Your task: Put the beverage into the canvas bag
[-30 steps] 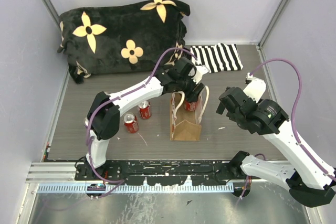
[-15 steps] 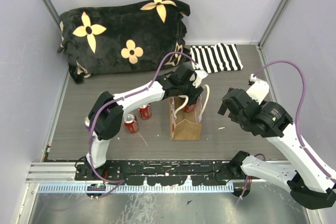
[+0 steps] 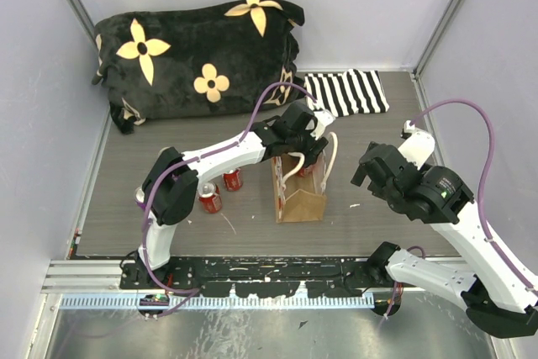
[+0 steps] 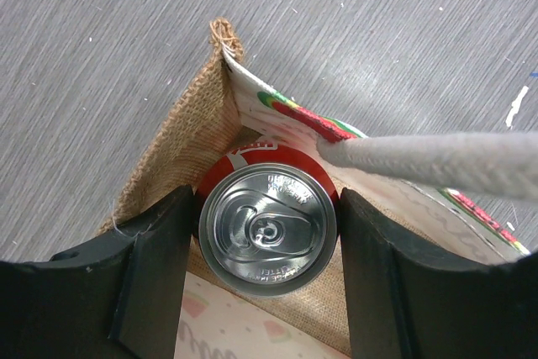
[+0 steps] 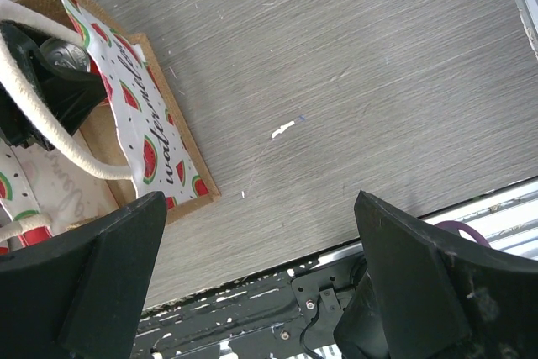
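Note:
The canvas bag [image 3: 300, 201] stands upright at the table's middle, tan with cream loop handles [image 3: 329, 155] and a watermelon print on its outer sides. My left gripper [image 3: 305, 157] reaches down into its far end, shut on a red beverage can [image 4: 267, 229]. The black fingers [image 4: 155, 266] press both sides of the can, and its silver top faces the camera. Burlap wall [image 4: 181, 149] and a handle rope [image 4: 437, 161] surround it. My right gripper [image 5: 259, 208] hovers open to the right of the bag [image 5: 143, 115], over bare table. The can [image 5: 63, 55] also shows in that view.
Two more red cans [image 3: 209, 197] [image 3: 232, 178] stand left of the bag. A black-and-white striped cloth [image 3: 346, 92] lies at the back right, and a black cushion with yellow flowers [image 3: 197, 56] at the back left. The metal rail [image 3: 252, 279] runs along the near edge.
My left gripper has sunk lower into the bag with the can, and the bag has shifted slightly right. The right arm drifted a little to the right, still open.

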Controlling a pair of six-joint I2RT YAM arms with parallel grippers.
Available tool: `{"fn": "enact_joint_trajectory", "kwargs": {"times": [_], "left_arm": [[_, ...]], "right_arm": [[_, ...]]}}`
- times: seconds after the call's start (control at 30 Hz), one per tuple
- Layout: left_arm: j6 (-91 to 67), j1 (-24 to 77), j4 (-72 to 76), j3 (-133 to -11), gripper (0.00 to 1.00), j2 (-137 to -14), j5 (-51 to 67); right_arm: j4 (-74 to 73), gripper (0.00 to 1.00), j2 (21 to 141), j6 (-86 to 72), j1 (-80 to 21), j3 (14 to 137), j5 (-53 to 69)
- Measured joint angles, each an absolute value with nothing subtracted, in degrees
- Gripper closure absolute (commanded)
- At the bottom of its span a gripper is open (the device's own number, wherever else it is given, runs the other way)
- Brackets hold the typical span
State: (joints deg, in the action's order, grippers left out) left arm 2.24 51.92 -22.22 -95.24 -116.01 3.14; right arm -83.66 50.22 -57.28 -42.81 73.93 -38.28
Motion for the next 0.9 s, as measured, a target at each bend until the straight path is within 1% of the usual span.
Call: {"fn": "enact_joint_trajectory", "kwargs": {"times": [0.07,0.1,0.13,0.23,0.3,0.33,0.43,0.53,0.57,0.9], "left_arm": [[2.24,51.92,-21.91,-95.24,1.00,-116.01,2.90],[2.24,51.92,-21.74,-95.24,0.98,-116.01,2.83],[2.24,51.92,-21.39,-95.09,0.91,-116.01,2.72],[2.22,51.92,-20.08,-94.11,0.57,-116.01,2.46],[2.09,51.90,-19.25,-93.54,0.39,-116.01,2.44],[2.04,51.90,-19.05,-93.47,0.32,-116.01,2.44],[2.04,51.90,-18.50,-93.21,0.21,-116.01,2.46],[2.26,51.90,-17.52,-92.55,0.04,-115.77,2.42],[2.09,51.90,-17.37,-92.44,0.01,-115.52,2.44],[2.74,51.96,-16.93,-90.67,0.02,-110.00,2.07]], "right_arm": [[-83.68,0.00,50.22,-57.30,-42.81,73.93,-38.26],[-83.70,0.00,50.22,-57.30,-42.81,73.93,-38.24],[-83.68,0.00,50.22,-57.30,-42.81,73.93,-38.22],[-83.70,0.00,50.22,-57.30,-42.81,73.91,-38.15],[-83.70,0.00,50.22,-57.30,-42.81,73.91,-38.02],[-83.70,0.00,50.22,-57.30,-42.81,73.91,-37.98],[-83.72,0.00,50.22,-57.30,-42.81,73.91,-37.76],[-83.72,0.00,50.22,-57.30,-42.81,73.91,-37.50],[-83.70,0.00,50.24,-57.30,-42.81,73.91,-37.41],[-83.05,0.00,50.54,-57.17,-42.81,73.23,-36.82]]}}
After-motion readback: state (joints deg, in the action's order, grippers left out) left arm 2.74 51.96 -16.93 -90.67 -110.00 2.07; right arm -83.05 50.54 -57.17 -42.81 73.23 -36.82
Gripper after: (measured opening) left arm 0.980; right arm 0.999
